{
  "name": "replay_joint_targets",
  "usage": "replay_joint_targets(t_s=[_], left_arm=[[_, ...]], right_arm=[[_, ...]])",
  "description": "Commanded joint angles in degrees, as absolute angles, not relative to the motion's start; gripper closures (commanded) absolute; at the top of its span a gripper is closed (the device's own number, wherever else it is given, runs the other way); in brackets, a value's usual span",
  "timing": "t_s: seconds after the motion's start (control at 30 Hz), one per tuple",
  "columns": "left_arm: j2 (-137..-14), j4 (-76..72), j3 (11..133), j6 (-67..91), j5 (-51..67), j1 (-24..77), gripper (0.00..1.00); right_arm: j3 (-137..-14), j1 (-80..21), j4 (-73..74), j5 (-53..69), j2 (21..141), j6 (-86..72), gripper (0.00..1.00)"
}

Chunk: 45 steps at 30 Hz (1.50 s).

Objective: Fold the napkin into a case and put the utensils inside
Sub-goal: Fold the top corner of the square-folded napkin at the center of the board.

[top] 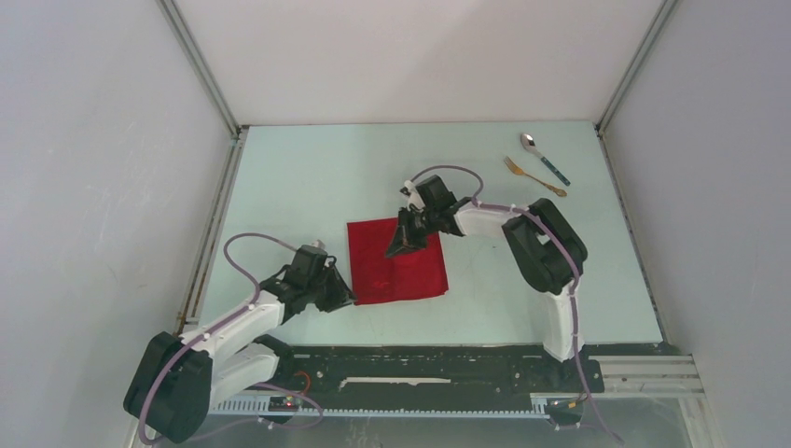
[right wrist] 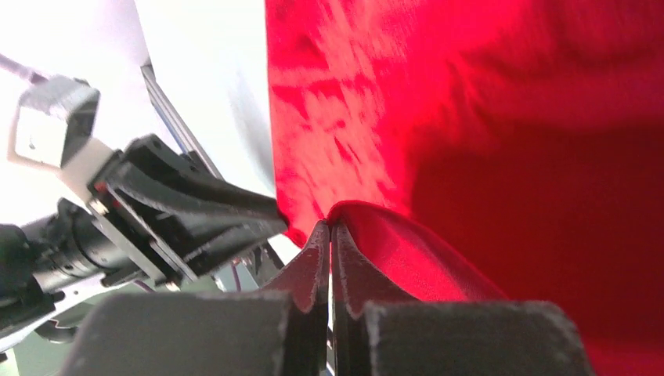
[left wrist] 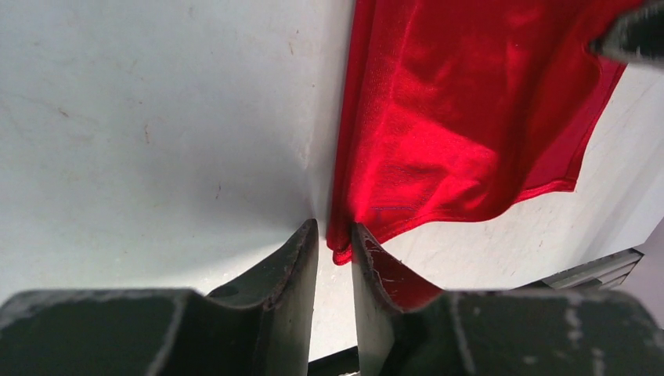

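Note:
The red napkin lies on the table in the middle; its far part is folded or lifted toward me. My right gripper is over it, shut on a pinch of the cloth at its fingertips. My left gripper is at the napkin's near-left corner. In the left wrist view the jaws stand slightly apart, with the corner of the napkin between the tips, against the right finger. The teal-handled spoon and the gold fork lie far right, away from both grippers.
The pale table is walled by grey panels left, right and back. A black rail runs along the near edge. The left gripper's body shows close beside the right fingers in the right wrist view.

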State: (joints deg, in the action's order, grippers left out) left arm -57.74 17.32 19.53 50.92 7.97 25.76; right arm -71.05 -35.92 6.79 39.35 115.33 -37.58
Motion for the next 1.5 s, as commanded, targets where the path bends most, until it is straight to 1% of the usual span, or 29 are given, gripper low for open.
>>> replay_joint_targets(t_s=[0.0, 0.33, 0.6, 0.9, 1.0, 1.13, 1.47], left_arm=[[-58.5, 16.7, 18.2, 49.6, 7.6, 26.1, 0.71], [-58.2, 16.9, 16.9, 49.8, 7.6, 26.1, 0.74], [-57.8, 16.9, 16.6, 49.7, 7.7, 26.1, 0.75], [-57.5, 16.9, 16.4, 49.9, 7.8, 26.1, 0.77], [-57.2, 17.0, 16.3, 50.0, 7.8, 26.1, 0.77], [-56.6, 17.2, 16.4, 50.1, 7.8, 26.1, 0.77], [-56.7, 17.6, 16.8, 49.8, 7.4, 26.1, 0.77]], right_arm=[[-79.1, -37.0, 2.9, 41.5, 120.9, -40.5, 1.00], [-92.0, -38.2, 0.5, 42.7, 131.1, -43.6, 1.00], [-100.2, -38.8, 1.1, 43.6, 136.2, -43.6, 1.00], [-104.0, -38.2, 2.2, 43.8, 138.8, -43.5, 1.00], [-105.2, -38.2, 2.5, 43.8, 139.6, -43.5, 0.97], [-106.6, -38.1, 3.2, 44.0, 140.4, -43.4, 0.96], [-107.8, -37.3, 4.1, 43.5, 141.2, -43.2, 0.96]])
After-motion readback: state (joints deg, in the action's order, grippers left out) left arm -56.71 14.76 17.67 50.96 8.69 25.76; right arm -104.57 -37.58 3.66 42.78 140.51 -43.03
